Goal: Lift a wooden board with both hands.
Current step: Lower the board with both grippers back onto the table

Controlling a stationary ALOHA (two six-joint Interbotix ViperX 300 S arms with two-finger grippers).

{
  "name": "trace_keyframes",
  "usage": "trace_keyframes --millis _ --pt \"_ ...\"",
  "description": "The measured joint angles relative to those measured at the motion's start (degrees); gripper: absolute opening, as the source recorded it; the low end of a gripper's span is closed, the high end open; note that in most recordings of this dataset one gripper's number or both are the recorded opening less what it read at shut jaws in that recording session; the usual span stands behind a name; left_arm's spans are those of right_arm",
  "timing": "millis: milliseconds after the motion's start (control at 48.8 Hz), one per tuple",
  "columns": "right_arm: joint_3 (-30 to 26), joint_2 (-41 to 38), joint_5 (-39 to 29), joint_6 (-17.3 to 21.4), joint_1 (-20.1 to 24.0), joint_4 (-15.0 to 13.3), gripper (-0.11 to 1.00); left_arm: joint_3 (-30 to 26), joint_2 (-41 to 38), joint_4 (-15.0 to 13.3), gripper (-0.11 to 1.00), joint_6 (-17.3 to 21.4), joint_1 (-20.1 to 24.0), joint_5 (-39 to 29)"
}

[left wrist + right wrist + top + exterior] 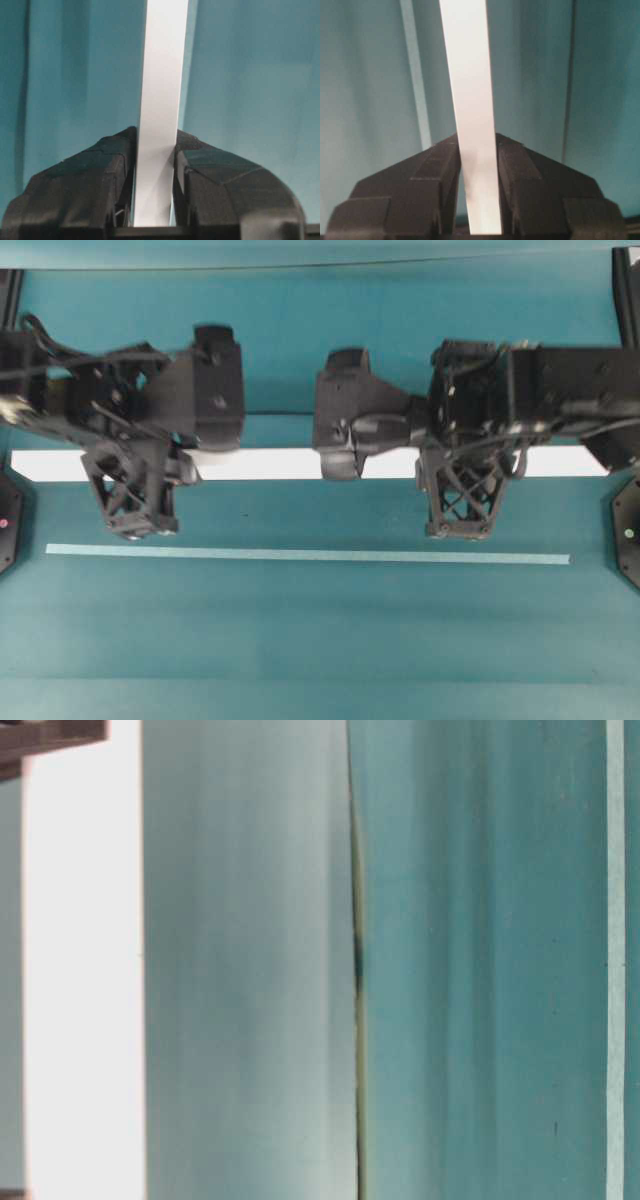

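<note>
The wooden board (pixel 270 463) is a long white plank held up above the teal table, spanning most of the overhead view. My left gripper (pixel 150 465) is shut on it near its left end. In the left wrist view the board (pixel 162 60) runs up between the two black fingers (pixel 107 155), which press on both its sides around the left gripper (pixel 155 135). My right gripper (pixel 465 462) is shut on the board towards its right end. The right wrist view shows the board (pixel 465 60) clamped the same way in the right gripper (pixel 476 137). The board is off the table.
A thin pale teal tape strip (pixel 300 555) lies parallel to the board, nearer the front; it also shows in the right wrist view (pixel 415 75). Black round bases sit at the left edge (pixel 8 520) and right edge (pixel 628 530). The table-level view shows a white band (pixel 80 970) and a seam (pixel 357 960).
</note>
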State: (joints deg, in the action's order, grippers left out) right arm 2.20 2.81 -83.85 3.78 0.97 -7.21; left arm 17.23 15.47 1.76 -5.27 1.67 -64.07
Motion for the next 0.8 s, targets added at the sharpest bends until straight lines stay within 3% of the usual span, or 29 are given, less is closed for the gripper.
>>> trace_keyframes --millis 308,800 --pt "10.7 -0.5 11.1 0.0 -0.1 -0.2 0.21 7.5 -3.3 -0.1 0.18 0.4 0.0 8.3" --pt "18.5 -3.5 21.4 0.1 0.1 -0.3 0.21 15.9 -7.5 -0.1 0.18 0.5 0.1 18.3"
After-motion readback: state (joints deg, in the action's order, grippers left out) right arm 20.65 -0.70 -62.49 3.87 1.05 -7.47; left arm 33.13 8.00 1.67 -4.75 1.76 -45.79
